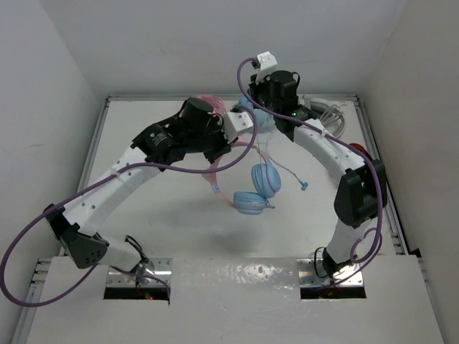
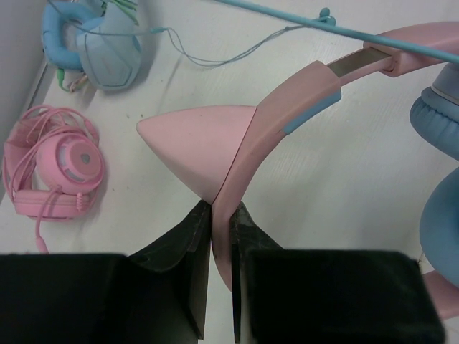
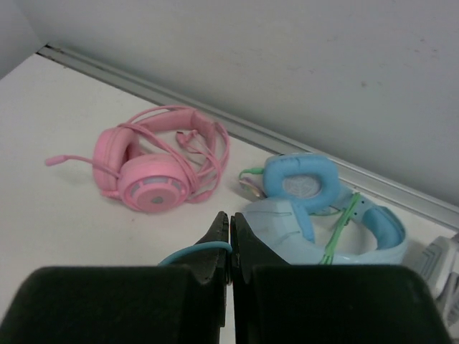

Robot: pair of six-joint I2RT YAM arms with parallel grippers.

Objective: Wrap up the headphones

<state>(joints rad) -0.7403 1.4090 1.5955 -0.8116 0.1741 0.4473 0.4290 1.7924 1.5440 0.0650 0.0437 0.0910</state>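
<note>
Both hands tight on the headphones (image 1: pixel 264 178): left hand (image 2: pixel 221 215) on headband (image 2: pixel 287 107), right hand (image 3: pixel 229 231) on cable (image 3: pixel 192 253).

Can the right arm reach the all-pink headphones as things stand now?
Probably yes for reach, but not to grasp them: the right gripper is shut on the blue cable. The path looks free; the all-pink headphones lie just ahead of it, with nothing between.

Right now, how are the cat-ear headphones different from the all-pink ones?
The cat-ear headphones have light blue ear cups; the pink headphones are pink all over. The left gripper clamps the cat-ear headband; the pink headphones lie free on the table. The cat-ear cable runs loose into the right gripper; the pink cable is wound around its headphones. Both headbands are pink.
</note>
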